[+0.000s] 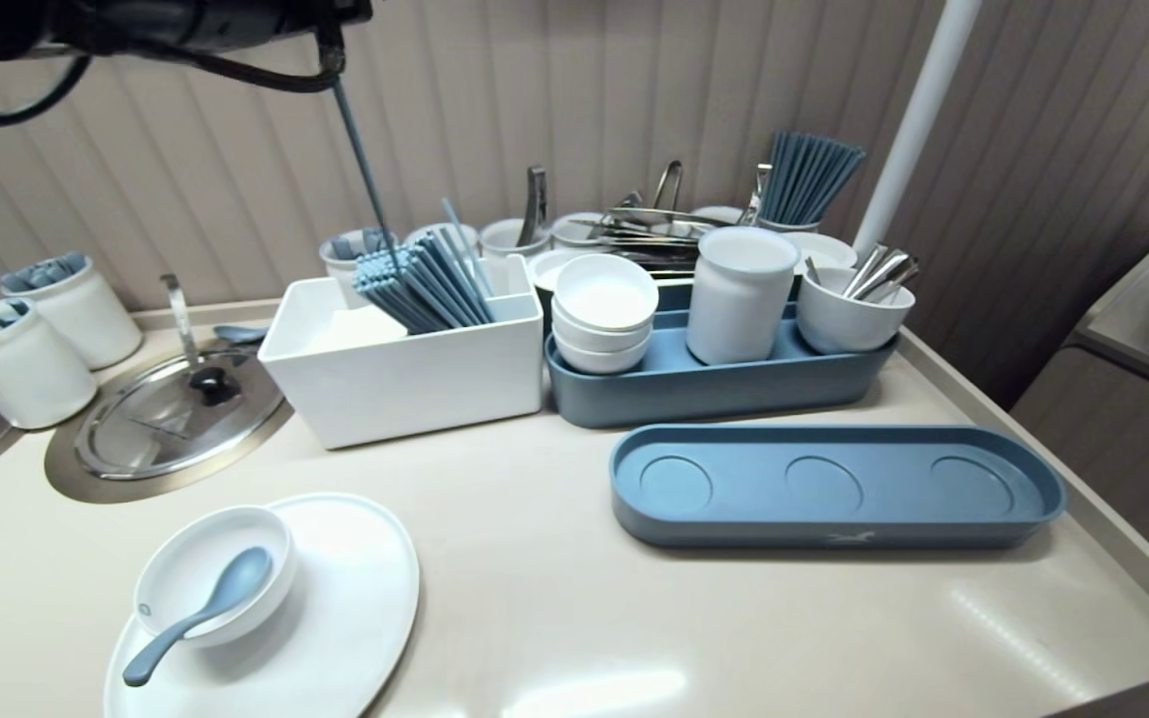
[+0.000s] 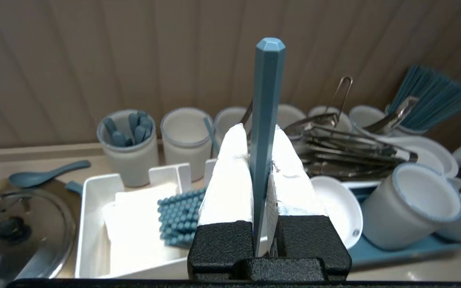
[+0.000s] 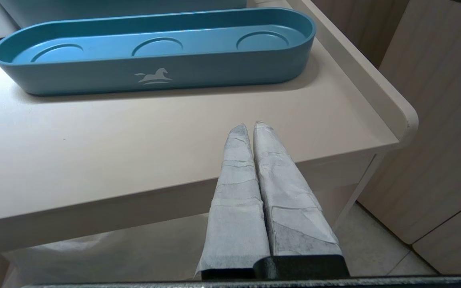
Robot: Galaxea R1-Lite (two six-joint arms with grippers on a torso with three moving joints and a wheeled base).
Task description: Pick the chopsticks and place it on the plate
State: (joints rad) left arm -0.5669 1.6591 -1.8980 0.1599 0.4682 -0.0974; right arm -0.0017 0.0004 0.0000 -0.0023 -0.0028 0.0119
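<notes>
**Head view:** a blue chopstick hangs tilted at eleven o'clock, its lower end at the chopstick bundle in the white box. A blue tray lies at four o'clock.

**Left wrist view:** the left gripper pinches that chopstick between both pads.

**Right wrist view:** the right gripper, fingers pressed together, hangs at the edge of the table, near the tray.

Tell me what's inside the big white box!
A bunch of blue chopsticks leans inside the white box, beside a flat white stack, maybe napkins. The box's bottom under them is hidden. The left claw holds one more chopstick up above.
</notes>
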